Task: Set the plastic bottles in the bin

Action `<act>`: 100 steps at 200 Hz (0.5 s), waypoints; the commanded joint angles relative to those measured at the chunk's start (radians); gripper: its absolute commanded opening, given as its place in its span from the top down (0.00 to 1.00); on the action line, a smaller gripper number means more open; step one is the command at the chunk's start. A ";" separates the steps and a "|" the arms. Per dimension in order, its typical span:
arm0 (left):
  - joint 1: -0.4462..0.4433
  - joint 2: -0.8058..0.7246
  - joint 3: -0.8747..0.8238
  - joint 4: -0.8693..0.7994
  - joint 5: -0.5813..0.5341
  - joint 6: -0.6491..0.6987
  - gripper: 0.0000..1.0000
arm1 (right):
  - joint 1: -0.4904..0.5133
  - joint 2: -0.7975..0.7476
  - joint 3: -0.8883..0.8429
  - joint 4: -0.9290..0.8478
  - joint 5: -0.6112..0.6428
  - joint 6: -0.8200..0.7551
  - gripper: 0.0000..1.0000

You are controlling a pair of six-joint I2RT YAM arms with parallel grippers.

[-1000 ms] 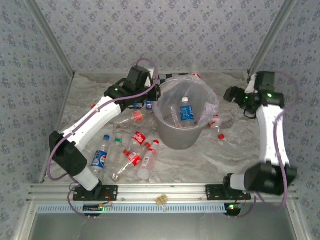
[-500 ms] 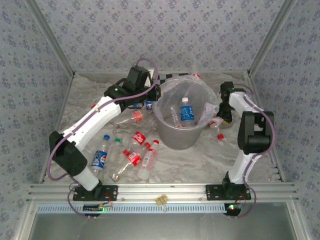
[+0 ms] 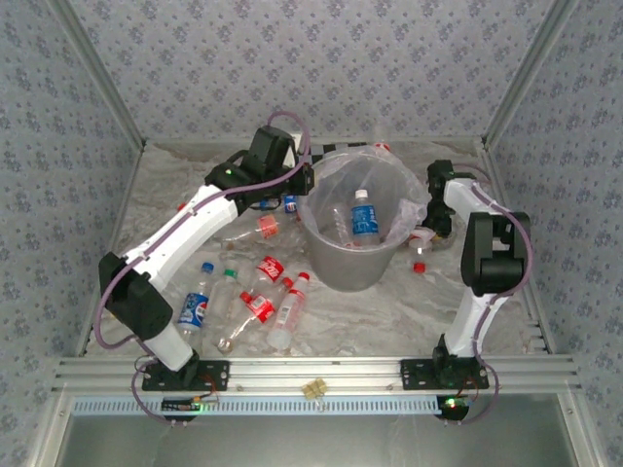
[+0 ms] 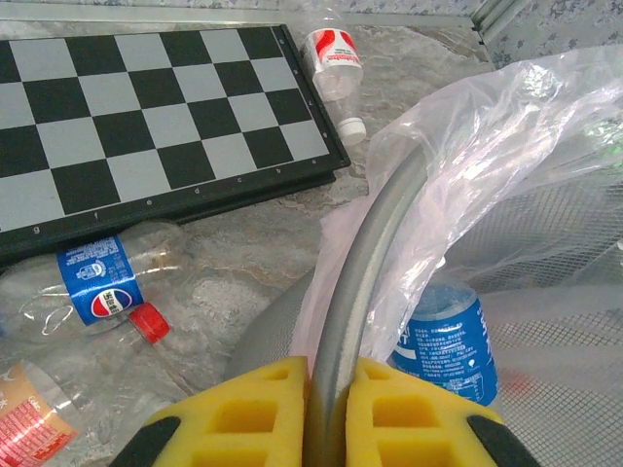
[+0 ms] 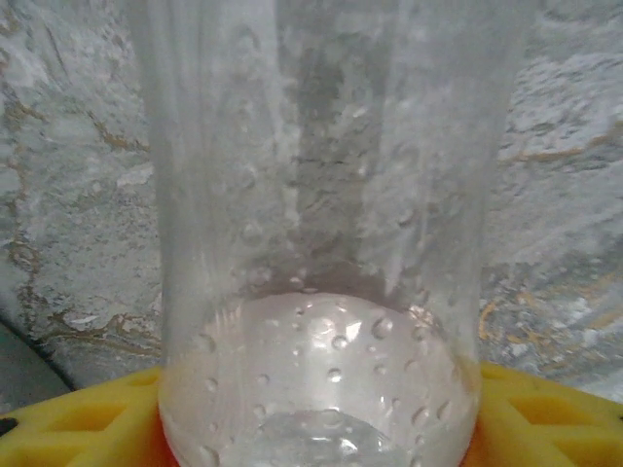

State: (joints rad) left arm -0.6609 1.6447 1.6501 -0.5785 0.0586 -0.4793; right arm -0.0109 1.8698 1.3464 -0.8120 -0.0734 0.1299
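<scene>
Plastic bottles (image 3: pixel 259 305), clear with red or blue caps and red, blue or white labels, lie scattered on the marbled counter (image 3: pixel 389 311) left of the bin (image 3: pixel 350 268). A blue-labelled bottle (image 3: pixel 362 218) sits inside its crinkly clear liner. The left pincer (image 4: pixel 329 394) pinches the bin's grey rim between yellow pads (image 4: pixel 243 409). The right pincer (image 5: pixel 321 428), just right of the bin, grips a clear bottle (image 5: pixel 321 243) beaded with droplets. One more lies beside the checkerboard (image 4: pixel 146 107).

Grey bin (image 3: pixel 350 263) upright, bag-lined; blue-labelled bottle (image 3: pixel 362 219) standing inside; several bottles (image 3: pixel 261 304) lying left of it; red-labelled bottle (image 3: pixel 421 236) just right.
</scene>
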 commanded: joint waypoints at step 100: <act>0.014 0.058 0.068 0.048 0.017 0.034 1.00 | -0.102 -0.621 0.159 -0.181 -0.111 0.096 0.51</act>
State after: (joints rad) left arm -0.6544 1.6814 1.6882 -0.5797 0.0898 -0.4717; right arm -0.1078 1.3975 1.4300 -0.9375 -0.1337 0.1829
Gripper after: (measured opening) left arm 0.130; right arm 0.515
